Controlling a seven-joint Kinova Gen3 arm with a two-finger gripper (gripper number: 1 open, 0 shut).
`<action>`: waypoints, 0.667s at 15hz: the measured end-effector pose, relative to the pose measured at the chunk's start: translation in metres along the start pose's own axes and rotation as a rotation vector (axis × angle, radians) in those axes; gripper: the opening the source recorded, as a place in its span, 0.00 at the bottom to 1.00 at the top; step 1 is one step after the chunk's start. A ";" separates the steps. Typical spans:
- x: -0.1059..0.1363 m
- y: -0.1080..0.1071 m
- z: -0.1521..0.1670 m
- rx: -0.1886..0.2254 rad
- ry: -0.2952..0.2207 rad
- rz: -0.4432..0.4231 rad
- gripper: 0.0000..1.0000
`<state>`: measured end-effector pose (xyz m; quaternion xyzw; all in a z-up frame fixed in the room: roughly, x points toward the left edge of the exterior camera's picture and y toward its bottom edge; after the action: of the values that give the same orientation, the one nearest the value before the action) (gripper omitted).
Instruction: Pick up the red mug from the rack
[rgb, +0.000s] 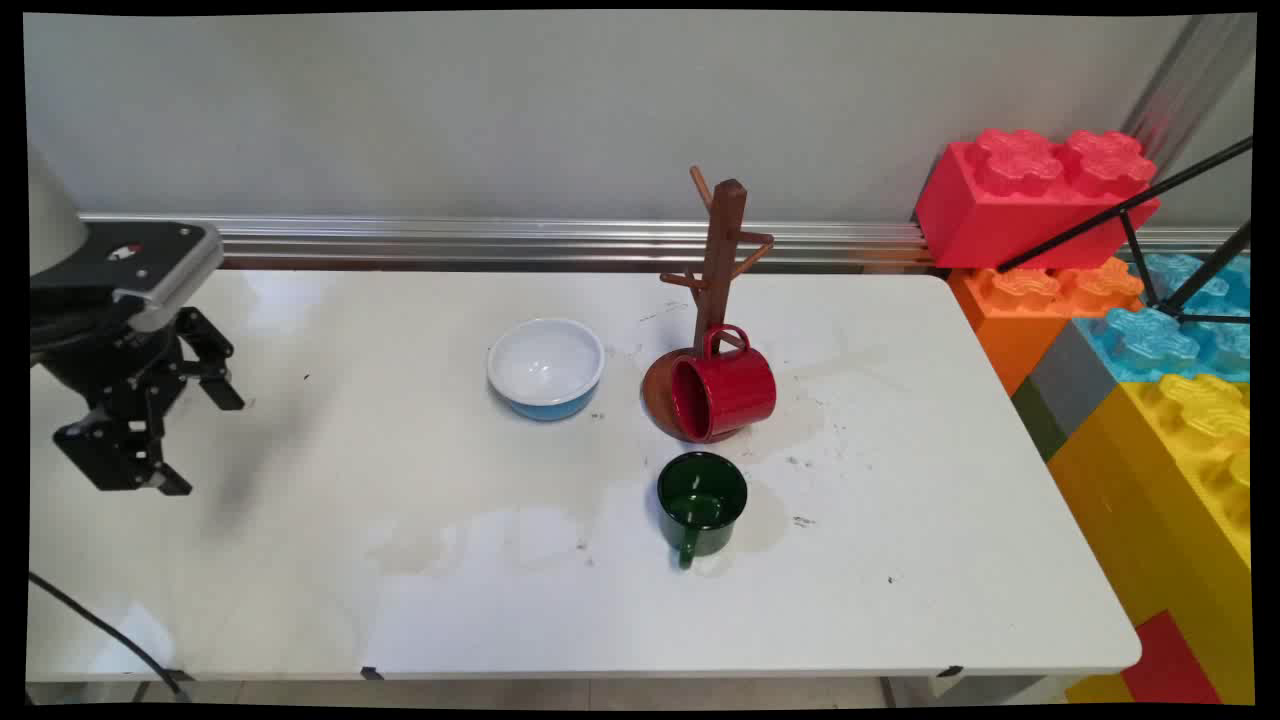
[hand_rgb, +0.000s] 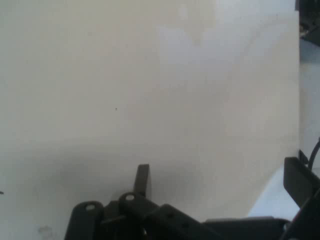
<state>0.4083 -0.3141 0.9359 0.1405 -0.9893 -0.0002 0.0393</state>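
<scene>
Black gripper (rgb: 190, 440) hovers over the table's (rgb: 400, 600) left side, fingers spread, holding nothing | red mug (rgb: 725, 390) on its side against wooden mug tree (rgb: 722, 260) | green mug (rgb: 700, 505) upright just nearer | bowl (rgb: 545, 367) left of tree

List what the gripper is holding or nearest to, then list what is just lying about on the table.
At the gripper:
- gripper, open, holding nothing, over the bare left part of the table
- white bowl, the nearest thing, well apart from it

Lying about:
- mug tree
- red mug, on its side against the tree's base
- green mug, upright
- toy bricks, beside the table's right end
</scene>
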 end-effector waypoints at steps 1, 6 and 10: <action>-0.004 -0.001 0.002 -0.007 0.019 -0.002 1.00; 0.012 -0.009 0.008 0.000 0.187 -0.073 1.00; 0.037 -0.019 0.008 0.011 0.361 -0.147 1.00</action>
<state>0.3776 -0.3429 0.9303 0.2101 -0.9533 0.0276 0.2151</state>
